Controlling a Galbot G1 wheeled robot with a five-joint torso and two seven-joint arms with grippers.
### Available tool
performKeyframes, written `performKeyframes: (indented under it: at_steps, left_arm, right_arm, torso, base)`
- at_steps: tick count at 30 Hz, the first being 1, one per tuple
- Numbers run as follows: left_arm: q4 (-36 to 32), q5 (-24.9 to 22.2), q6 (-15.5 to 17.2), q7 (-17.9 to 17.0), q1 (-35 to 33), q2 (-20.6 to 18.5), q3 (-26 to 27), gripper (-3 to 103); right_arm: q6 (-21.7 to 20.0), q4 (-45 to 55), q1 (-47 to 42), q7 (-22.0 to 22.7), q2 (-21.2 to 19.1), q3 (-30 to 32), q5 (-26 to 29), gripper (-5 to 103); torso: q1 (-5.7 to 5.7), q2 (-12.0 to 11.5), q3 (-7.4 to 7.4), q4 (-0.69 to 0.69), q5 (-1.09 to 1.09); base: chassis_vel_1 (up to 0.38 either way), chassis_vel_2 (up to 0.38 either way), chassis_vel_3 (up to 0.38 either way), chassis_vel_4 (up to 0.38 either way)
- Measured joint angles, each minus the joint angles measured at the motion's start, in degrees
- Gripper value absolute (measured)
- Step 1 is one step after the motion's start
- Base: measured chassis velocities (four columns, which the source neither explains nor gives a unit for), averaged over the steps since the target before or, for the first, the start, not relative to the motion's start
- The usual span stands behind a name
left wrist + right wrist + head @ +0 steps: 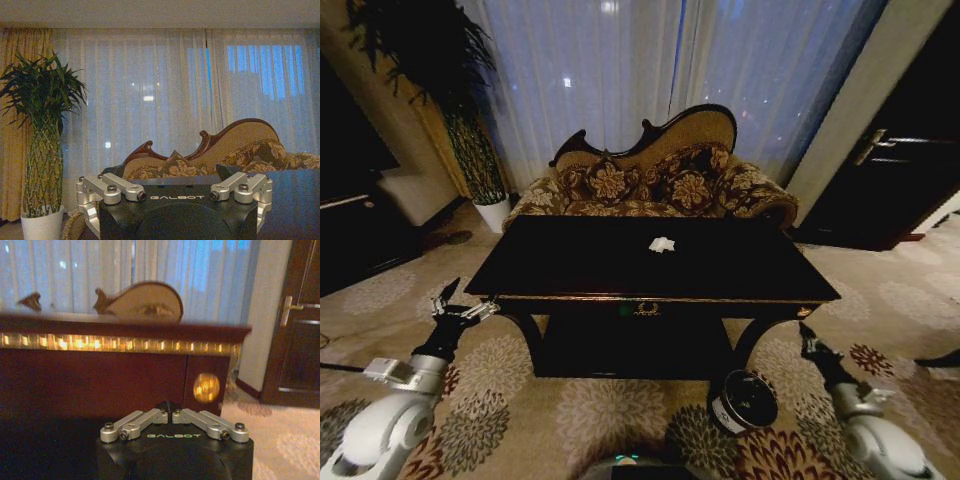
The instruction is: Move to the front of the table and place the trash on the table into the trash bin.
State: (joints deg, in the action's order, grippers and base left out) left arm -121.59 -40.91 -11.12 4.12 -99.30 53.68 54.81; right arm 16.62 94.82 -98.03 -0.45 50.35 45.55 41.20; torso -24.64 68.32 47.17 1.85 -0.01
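Note:
The glossy black table (570,270) with gold trim stands right in front of me. One piece of trash, a small white crumpled paper lump (662,244), lies on its top near the middle. The trash bin (744,400), round and dark with a white band, sits on the carpet by the table's front right leg. My left gripper (460,303) is open, held low off the table's front left corner; its spread jaws show in the left wrist view (175,194). My right gripper (809,342) is shut beside the front right corner, facing the gold-trimmed table edge (125,342) in the right wrist view (170,415).
A floral sofa (650,185) stands behind the table before sheer curtains. A tall plant in a white pot (492,212) is at the back left, near a dark cabinet (350,230). A dark door (900,170) is at the right. Patterned carpet surrounds the table.

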Motion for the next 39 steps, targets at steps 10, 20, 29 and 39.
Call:
performKeyframes:
  at_steps: [10, 20, 29, 39]
  left_arm:
    - [0.00, 0.00, 0.00, 0.00, 0.00, 0.00, 0.00, 100]
    - [0.00, 0.00, 0.00, 0.00, 0.00, 0.00, 0.00, 100]
    - [0.00, 0.00, 0.00, 0.00, 0.00, 0.00, 0.00, 100]
    - [0.00, 0.00, 0.00, 0.00, 0.00, 0.00, 0.00, 100]
  right_arm:
    - [1.65, -12.24, 8.09, 0.28, 1.58, -8.88, -4.68, 0]
    - [4.01, -22.40, 14.47, 0.14, 2.63, -13.26, -7.60, 0]
    - [5.40, -31.07, 17.88, -0.74, 4.42, -16.21, -9.14, 0]
    - [7.19, -41.11, 23.46, -1.01, 5.24, -21.17, -11.40, 0]
  torso:
    - [0.00, 0.00, 0.00, 0.00, 0.02]
    - [0.00, 0.00, 0.01, 0.00, 0.01]
    - [0.00, 0.00, 0.00, 0.00, 0.01]
    - [0.00, 0.00, 0.01, 0.00, 0.01]
  base:
    - [0.000, 0.000, 0.000, 0.000]
    - [0.000, 0.000, 0.000, 0.000]
    - [0.000, 0.000, 0.000, 0.000]
    - [0.000, 0.000, 0.000, 0.000]
